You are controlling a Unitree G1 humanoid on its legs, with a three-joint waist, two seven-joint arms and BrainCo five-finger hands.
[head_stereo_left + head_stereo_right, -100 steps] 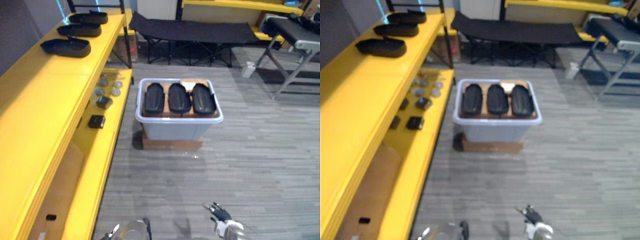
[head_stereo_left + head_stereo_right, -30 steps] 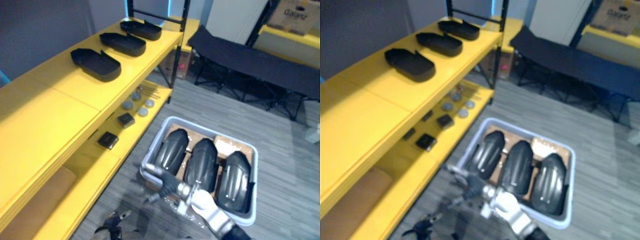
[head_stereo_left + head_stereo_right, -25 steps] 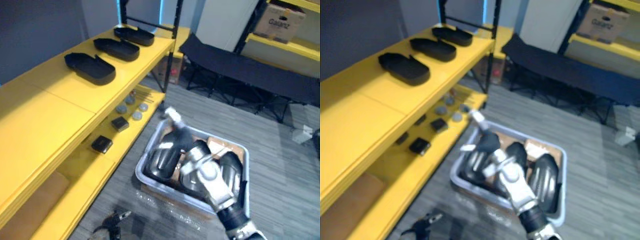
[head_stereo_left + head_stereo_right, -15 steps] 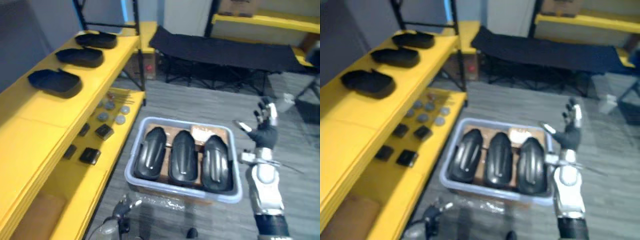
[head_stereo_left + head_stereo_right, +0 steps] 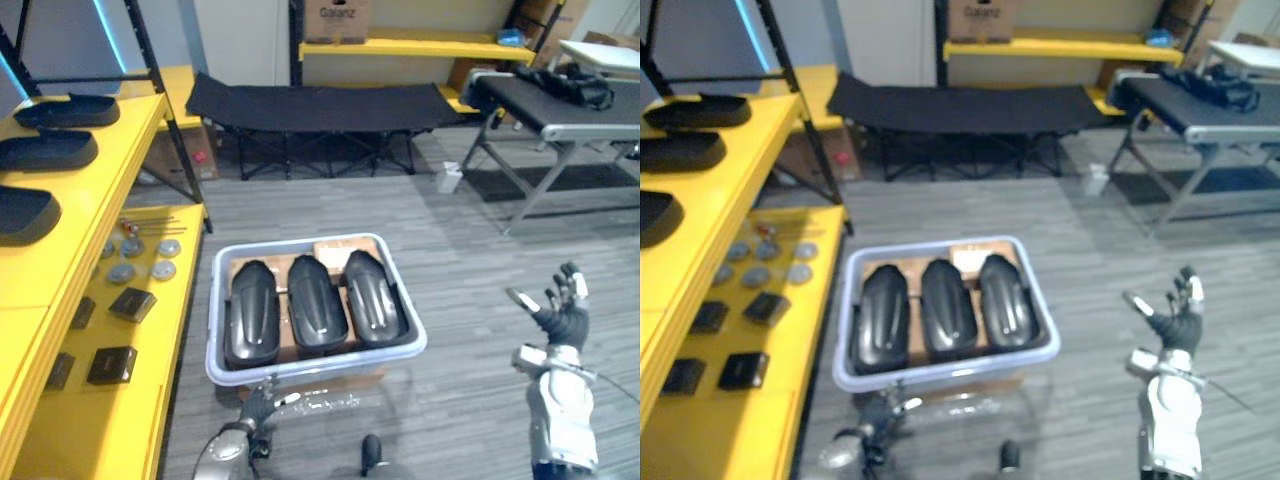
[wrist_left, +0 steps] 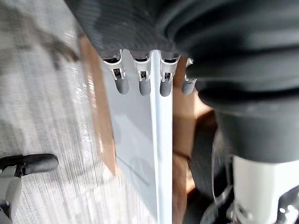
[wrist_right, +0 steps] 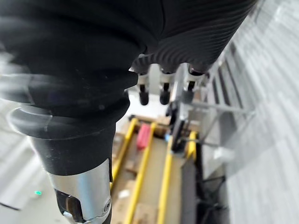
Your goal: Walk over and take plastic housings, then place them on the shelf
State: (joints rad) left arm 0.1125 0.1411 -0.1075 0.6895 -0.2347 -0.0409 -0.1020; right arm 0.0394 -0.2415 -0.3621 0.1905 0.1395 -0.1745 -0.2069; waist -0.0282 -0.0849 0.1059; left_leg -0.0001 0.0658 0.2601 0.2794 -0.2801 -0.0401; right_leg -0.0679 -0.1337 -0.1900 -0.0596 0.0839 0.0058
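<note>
Three black plastic housings (image 5: pixel 252 310) (image 5: pixel 316 303) (image 5: pixel 374 297) lie side by side in a pale grey bin (image 5: pixel 320 362) on the floor ahead of me. My right hand (image 5: pixel 558 325) is raised to the right of the bin, well apart from it, open with its fingers spread and nothing in it. My left hand (image 5: pixel 258 408) hangs low just in front of the bin's near wall, empty; in the left wrist view its fingers (image 6: pixel 142 85) are relaxed above the bin's rim (image 6: pixel 161 154). More black housings (image 5: pixel 20 215) (image 5: pixel 45 150) (image 5: pixel 65 110) lie on top of the yellow shelf (image 5: pixel 100 200) at the left.
The shelf's lower board (image 5: pixel 110 420) carries small dark blocks (image 5: pixel 130 303) and round grey parts (image 5: pixel 150 270). A black cot (image 5: pixel 320 100) stands beyond the bin, a grey table (image 5: pixel 560 95) at the far right. Bare floor lies right of the bin.
The view has swung right, so the shelf sits further left. My right hand, over the bin earlier, has swung out to its right. The housings stay in the bin.
</note>
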